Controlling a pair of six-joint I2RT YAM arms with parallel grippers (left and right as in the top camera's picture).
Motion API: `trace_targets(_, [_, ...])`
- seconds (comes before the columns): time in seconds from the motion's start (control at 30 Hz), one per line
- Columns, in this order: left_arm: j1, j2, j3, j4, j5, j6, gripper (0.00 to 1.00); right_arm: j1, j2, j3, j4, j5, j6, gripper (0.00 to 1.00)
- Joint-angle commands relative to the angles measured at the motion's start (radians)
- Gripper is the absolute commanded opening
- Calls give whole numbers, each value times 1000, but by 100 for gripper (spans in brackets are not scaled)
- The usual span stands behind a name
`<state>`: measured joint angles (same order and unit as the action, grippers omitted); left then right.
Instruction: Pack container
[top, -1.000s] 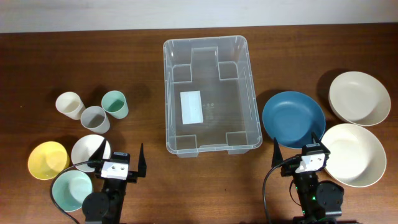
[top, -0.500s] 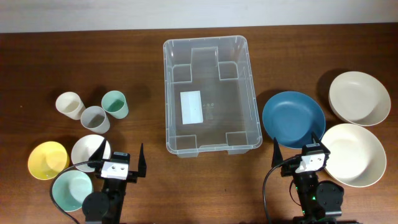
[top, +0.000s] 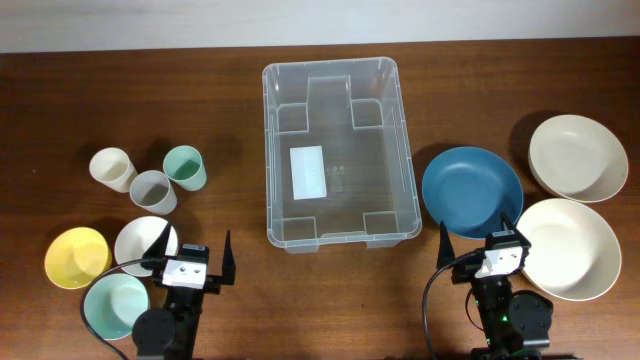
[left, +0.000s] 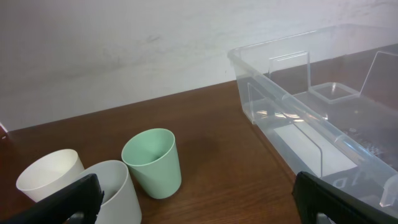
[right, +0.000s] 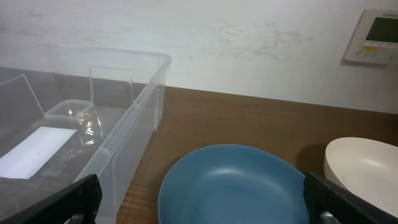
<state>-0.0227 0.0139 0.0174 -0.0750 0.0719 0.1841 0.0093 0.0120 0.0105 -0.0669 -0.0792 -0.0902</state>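
**Fig. Both hands at the near edge of the counter, the container (top: 331, 64) unpacked.**
The left hand (top: 195, 246) and right hand (top: 474, 232) stand fully spread and hold nothing. The clear container lies at mid-counter with nothing in it, between the two hands and beyond them – ahead and to the right of the left hand, ahead and to the left of the right. Likely hazards: the green cup (top: 184, 165), grey cup (top: 152, 190) and white cup (top: 112, 168) stand bunched together, so a finger closing on one could topple its neighbour. The blue plate (top: 472, 185) lies flat just beside the container, so its low rim may slip from a pinch. The light container could also be pushed aside if an item catches its rim on the way in.
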Motion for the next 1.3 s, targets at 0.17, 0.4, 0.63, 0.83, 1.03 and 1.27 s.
trace_targets(0.17, [6, -9, -9, 17, 9, -55, 100, 3, -8, -5, 1, -47, 61, 99])
trace_targets(0.4, [6, 28, 49, -24, 10, -196, 100, 3, 35, 29, -14, -41, 244, 99])
trace_targets(0.63, [6, 187, 263, -173, 9, -218, 100, 3, 179, 169, -93, -44, 316, 99])
trace_targets(0.83, [6, 472, 521, -245, 11, -218, 100, 2, 477, 436, -208, -44, 312, 99])
trace_targets(1.03, [6, 739, 763, -423, 23, -218, 100, -58, 798, 782, -463, -41, 305, 99])
trace_targets(1.27, [6, 1031, 1086, -726, 22, -217, 100, -234, 1197, 1220, -927, -45, 262, 99])
